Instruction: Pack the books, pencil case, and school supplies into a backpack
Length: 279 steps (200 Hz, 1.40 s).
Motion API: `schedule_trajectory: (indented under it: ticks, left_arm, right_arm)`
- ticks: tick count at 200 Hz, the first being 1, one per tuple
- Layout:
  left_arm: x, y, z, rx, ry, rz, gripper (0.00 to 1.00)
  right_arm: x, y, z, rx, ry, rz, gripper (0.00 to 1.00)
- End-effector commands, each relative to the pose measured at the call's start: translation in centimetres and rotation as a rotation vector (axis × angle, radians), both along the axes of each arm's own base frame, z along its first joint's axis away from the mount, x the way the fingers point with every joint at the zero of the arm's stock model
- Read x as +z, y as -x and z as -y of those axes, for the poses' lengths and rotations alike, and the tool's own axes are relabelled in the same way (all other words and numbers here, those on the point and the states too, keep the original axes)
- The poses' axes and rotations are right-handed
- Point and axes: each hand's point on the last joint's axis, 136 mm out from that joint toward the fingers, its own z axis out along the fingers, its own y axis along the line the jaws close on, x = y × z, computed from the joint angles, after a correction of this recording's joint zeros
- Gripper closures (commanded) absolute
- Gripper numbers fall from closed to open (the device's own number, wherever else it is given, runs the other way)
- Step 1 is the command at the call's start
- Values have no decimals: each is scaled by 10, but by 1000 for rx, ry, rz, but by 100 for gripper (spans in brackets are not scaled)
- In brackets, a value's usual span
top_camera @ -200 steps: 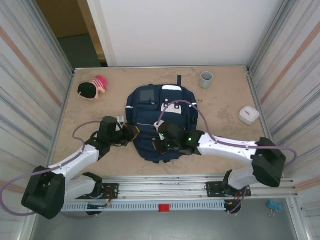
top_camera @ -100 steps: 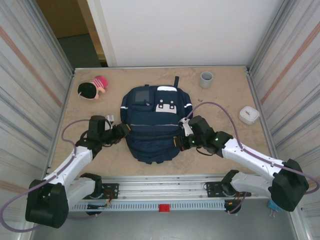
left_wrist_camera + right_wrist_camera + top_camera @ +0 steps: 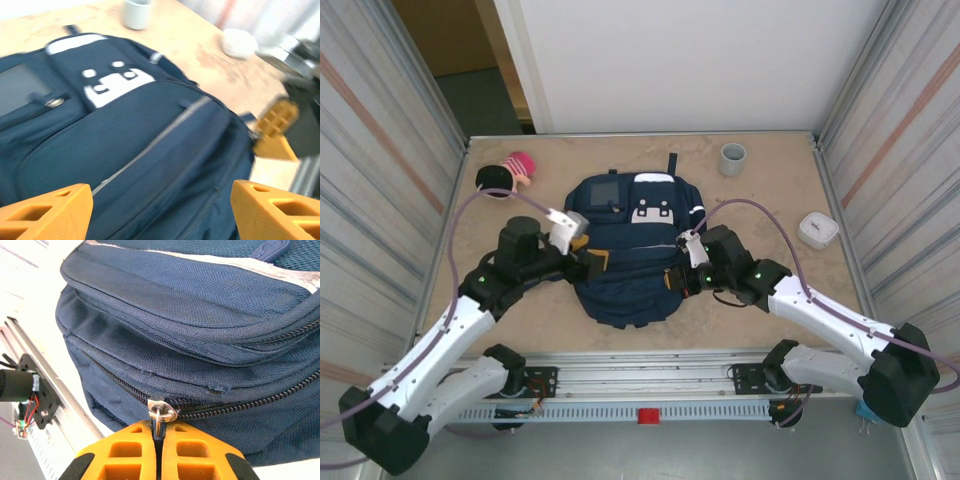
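The navy backpack [image 3: 632, 250] lies flat mid-table, its white patches toward the far side. My left gripper [image 3: 592, 263] hovers open over the bag's left side; in the left wrist view its orange fingers [image 3: 50, 210] stand wide apart above the fabric [image 3: 150, 125] with nothing between them. My right gripper [image 3: 676, 280] is at the bag's right near edge, shut on the metal zipper pull [image 3: 161, 412] of the main zip on the backpack [image 3: 200, 315]. The books, pencil case and school supplies are out of view.
A grey cup [image 3: 732, 158] stands at the back, a small white box [image 3: 817, 229] at the right, a pink-and-black toy [image 3: 505, 175] at the back left. Metal walls close both sides and a rail [image 3: 650, 370] runs along the near edge.
My left gripper opened and rose over the backpack's left side. My right gripper dragged the zipper pull from the bag's middle to its right side, then held still.
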Motion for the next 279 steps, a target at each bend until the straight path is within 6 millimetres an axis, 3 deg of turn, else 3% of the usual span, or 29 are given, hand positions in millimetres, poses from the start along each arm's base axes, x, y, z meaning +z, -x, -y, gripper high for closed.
schedule_trajectory:
  ticks: [1, 33, 64, 83, 103, 136, 180, 207, 228, 235, 244, 251, 279]
  left_arm:
    - [-12, 18, 30, -274, -158, 118, 29]
    - [-31, 16, 68, -425, -335, 237, 25]
    - [-44, 1, 87, -469, -391, 253, 25]
    - [-55, -6, 89, -468, -423, 242, 36]
    - [-60, -13, 85, -424, -441, 264, 54]
    - [-63, -9, 70, -406, -440, 287, 85]
    - [-52, -5, 57, -377, -412, 331, 89]
    - [-43, 1, 58, -395, -381, 346, 100]
    - [-42, 5, 60, -400, -348, 331, 97]
    - [-41, 5, 61, -394, -335, 322, 88]
    - [-40, 4, 63, -380, -315, 315, 63]
    - [-39, 4, 67, -385, -306, 310, 51]
    - [-37, -6, 82, -374, -325, 306, 35]
  right_arm:
    - [41, 0, -14, 67, -103, 77, 100]
    - [45, 0, -17, 72, -116, 84, 100]
    - [46, -1, -20, 85, -121, 75, 100]
    - [48, 0, -20, 90, -123, 82, 100]
    - [49, -2, -15, 78, -110, 88, 100]
    - [32, -16, 18, -40, -59, 36, 100]
    - [7, -48, 72, -210, -42, -75, 100]
    - [1, -64, 82, -223, -97, -152, 100]
    - [11, -69, 73, -187, -149, -159, 100]
    - [17, -67, 66, -160, -170, -147, 100]
    - [23, -62, 57, -134, -170, -123, 100]
    - [27, -57, 51, -112, -163, -108, 100]
    - [42, -30, 27, -12, -147, -61, 100]
